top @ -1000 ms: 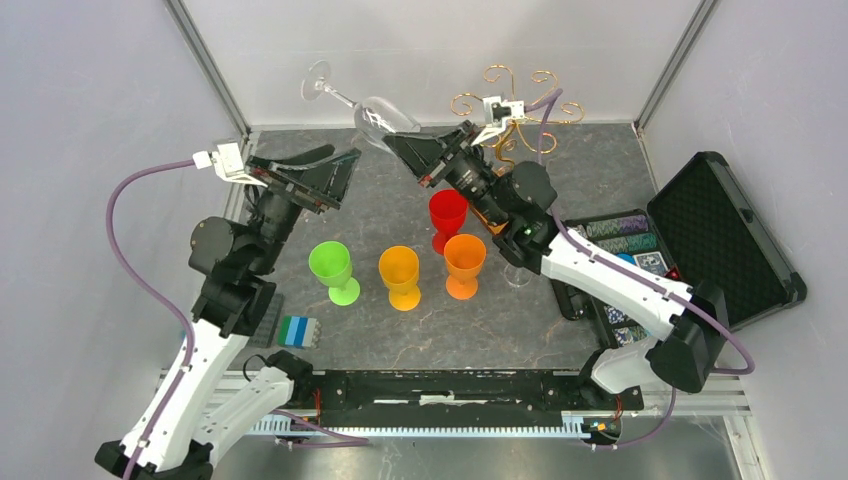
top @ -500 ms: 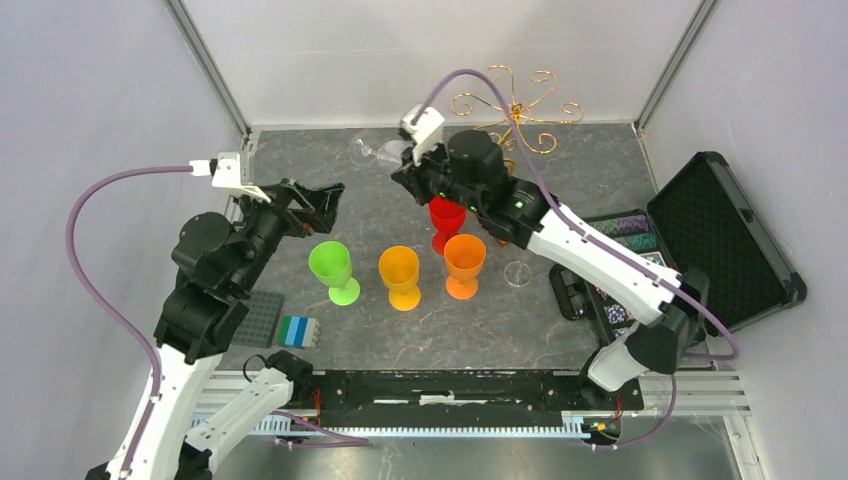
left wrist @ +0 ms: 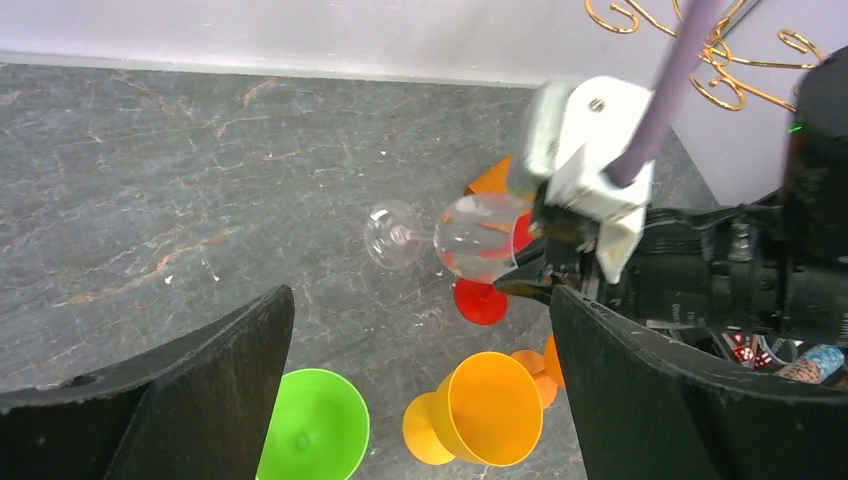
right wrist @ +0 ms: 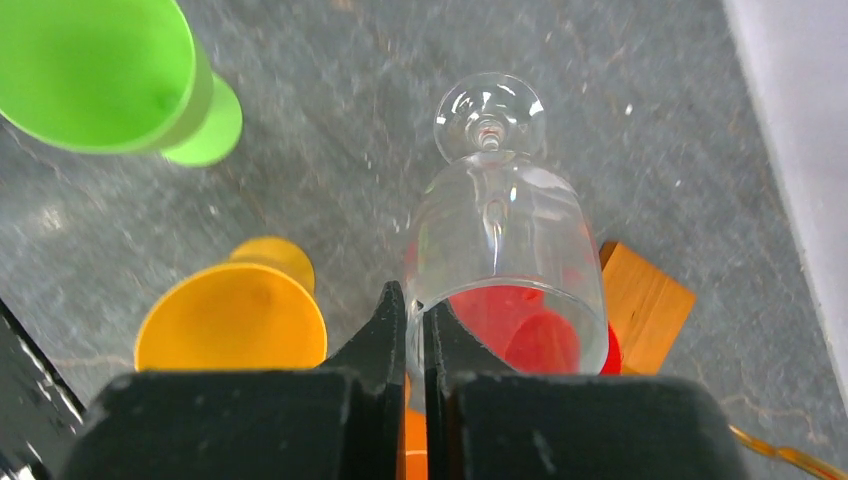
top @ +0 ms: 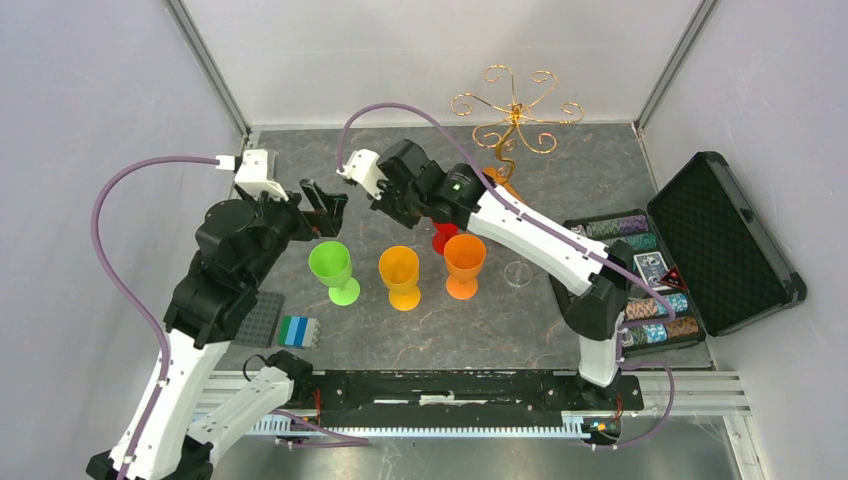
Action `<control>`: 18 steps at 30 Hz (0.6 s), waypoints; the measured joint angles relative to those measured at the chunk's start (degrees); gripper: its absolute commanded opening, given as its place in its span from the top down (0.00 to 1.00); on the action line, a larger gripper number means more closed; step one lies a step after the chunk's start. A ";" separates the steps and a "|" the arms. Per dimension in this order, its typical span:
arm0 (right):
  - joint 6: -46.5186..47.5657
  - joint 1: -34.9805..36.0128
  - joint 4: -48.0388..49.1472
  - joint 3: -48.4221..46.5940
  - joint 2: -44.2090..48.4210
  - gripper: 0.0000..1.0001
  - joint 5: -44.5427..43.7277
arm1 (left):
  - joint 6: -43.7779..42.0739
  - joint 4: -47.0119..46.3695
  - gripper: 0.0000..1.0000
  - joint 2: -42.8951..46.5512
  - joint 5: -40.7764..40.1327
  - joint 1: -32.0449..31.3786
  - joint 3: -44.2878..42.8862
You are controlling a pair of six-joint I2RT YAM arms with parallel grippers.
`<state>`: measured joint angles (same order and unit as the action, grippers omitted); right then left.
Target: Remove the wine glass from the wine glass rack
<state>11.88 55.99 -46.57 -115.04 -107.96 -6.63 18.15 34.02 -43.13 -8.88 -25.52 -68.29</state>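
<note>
Pinching the rim of the clear wine glass [right wrist: 497, 235], the right gripper [right wrist: 407, 320] holds it sideways over the red plastic cup [right wrist: 530, 338], foot pointing away, well apart from the thin gold wire rack [top: 513, 110]. The left gripper [left wrist: 420, 300] gapes wide.

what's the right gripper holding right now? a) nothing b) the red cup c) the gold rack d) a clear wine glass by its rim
d: the right gripper is shut on the rim of the wine glass, which is held on its side above the table.
</note>
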 measured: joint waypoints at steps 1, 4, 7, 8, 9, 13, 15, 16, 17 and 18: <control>0.39 -0.04 -1.31 0.00 -0.48 1.00 0.00 | -0.28 0.24 0.00 0.02 -0.04 0.00 0.00; 1.68 -0.22 -5.29 0.00 -1.70 1.00 -0.02 | -0.92 0.26 0.00 0.35 -0.20 0.00 0.13; 2.51 -0.26 -7.89 -0.02 -2.75 1.00 -0.07 | -1.38 0.66 0.00 1.07 -0.70 0.02 0.44; 2.78 -0.26 -8.76 -0.02 -3.32 1.00 -0.11 | -1.46 1.11 0.00 1.38 -1.11 0.00 0.50; 2.91 -0.26 -9.03 -0.02 -3.65 1.00 -0.13 | -1.53 1.49 0.00 1.64 -1.22 0.02 0.57; 3.61 -0.26 -10.05 -0.02 -5.86 1.00 -0.15 | -2.01 3.63 0.00 2.89 -1.68 0.00 0.83; 4.07 -0.26 -10.60 -0.37 -7.08 1.00 -0.13 | -2.10 4.20 0.00 3.41 -1.81 0.00 1.20; 4.31 -0.26 -10.97 -0.68 -7.82 1.00 -0.15 | -2.21 4.63 0.00 3.67 -1.88 0.00 1.42; 4.52 -0.26 -11.28 -1.03 -8.52 1.00 -0.15 | -2.27 4.98 0.00 3.98 -1.99 0.00 1.70; 4.61 -0.26 -11.37 -1.18 -9.01 1.00 -0.17 | -2.32 5.18 0.00 4.22 -2.03 0.00 1.99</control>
<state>16.49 55.72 -57.93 -116.22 -116.97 -6.81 15.84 39.20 -38.92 -10.92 -25.52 -66.30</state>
